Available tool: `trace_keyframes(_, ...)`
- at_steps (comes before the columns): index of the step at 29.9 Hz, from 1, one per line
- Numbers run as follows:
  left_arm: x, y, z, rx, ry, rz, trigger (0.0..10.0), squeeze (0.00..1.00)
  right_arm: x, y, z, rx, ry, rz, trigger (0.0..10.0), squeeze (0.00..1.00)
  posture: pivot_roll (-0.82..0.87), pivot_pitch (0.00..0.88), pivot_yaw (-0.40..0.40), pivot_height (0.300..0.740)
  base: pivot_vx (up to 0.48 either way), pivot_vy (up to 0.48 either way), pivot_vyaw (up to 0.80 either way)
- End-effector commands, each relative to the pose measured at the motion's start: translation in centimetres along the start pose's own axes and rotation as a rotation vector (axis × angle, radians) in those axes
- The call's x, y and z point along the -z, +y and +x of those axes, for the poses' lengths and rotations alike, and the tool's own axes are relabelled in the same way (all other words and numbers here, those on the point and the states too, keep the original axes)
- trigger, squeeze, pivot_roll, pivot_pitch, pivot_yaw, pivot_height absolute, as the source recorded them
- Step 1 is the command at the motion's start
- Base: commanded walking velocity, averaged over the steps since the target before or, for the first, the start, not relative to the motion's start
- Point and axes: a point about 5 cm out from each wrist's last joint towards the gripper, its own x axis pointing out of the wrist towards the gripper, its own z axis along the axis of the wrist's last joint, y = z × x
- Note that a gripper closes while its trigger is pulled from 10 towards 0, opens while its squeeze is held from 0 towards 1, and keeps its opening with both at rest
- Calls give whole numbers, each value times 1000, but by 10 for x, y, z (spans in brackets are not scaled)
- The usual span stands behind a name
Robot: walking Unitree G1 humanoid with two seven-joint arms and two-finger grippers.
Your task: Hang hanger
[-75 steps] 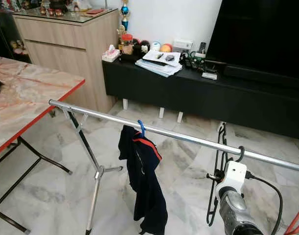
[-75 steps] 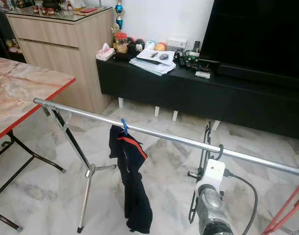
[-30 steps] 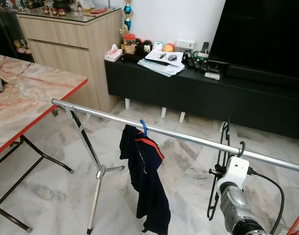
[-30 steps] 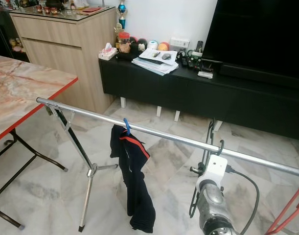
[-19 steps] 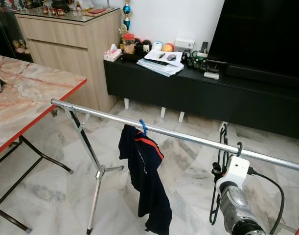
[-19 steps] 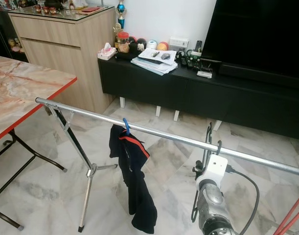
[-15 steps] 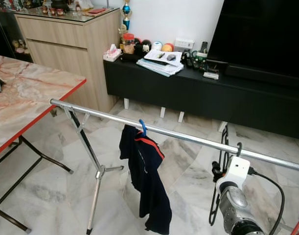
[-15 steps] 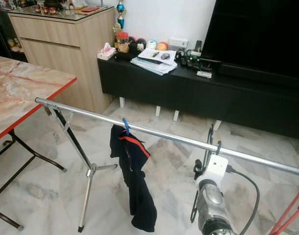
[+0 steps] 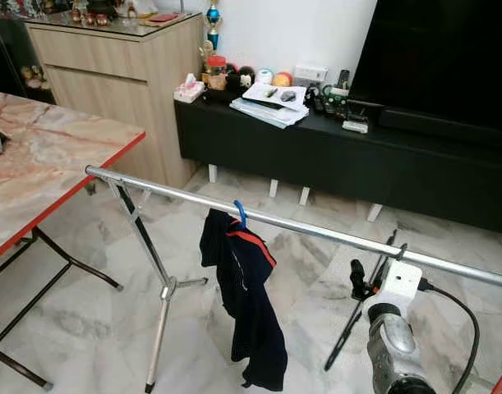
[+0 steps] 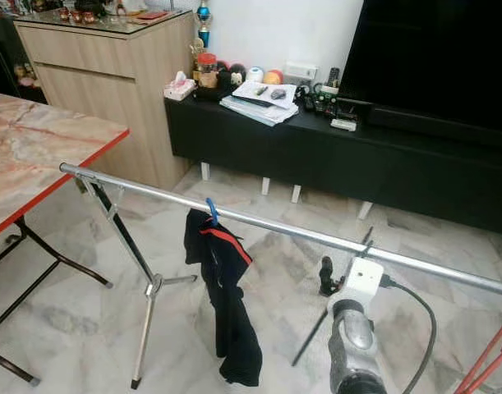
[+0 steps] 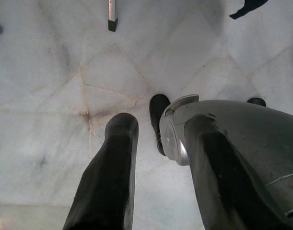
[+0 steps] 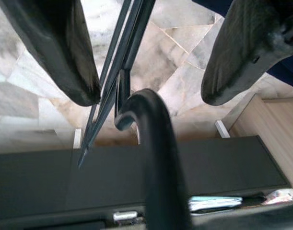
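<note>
Beneath the rail (image 9: 316, 232), right end effector (image 9: 370, 283) fingers spread apart, black hanger (image 9: 359, 308) hooked and swinging free, released so the hook alone carries it.

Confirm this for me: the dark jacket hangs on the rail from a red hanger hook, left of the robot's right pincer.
Not quite. The hook holding the dark jacket on the rail is blue, not red, as the left eye view shows. The rest stands: the jacket hangs left of the right pincer, which is up at the rail by the black hanger.
</note>
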Motion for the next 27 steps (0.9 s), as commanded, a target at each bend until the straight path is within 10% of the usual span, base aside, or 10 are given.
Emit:
trace_keyframes(1, 1, -1, 0, 5, 12, -1, 10000, 0, -1, 1, -3, -17, -33, -29, 10000, 773, 56, 33, -52, 740, 0, 0, 0)
trace_keyframes(21, -49, -55, 18, 56, -60, 21, 10000, 0, 7, -14, -54, 40, -205, -140, 10000, 765, 48, 27, -59, 740, 0, 0, 0)
trace_keyframes(27, -43, -46, 17, 40, -46, 22, 10000, 0, 34, -39, -72, 213, -50, -74, 10000, 424, 45, 25, -59, 740, 0, 0, 0)
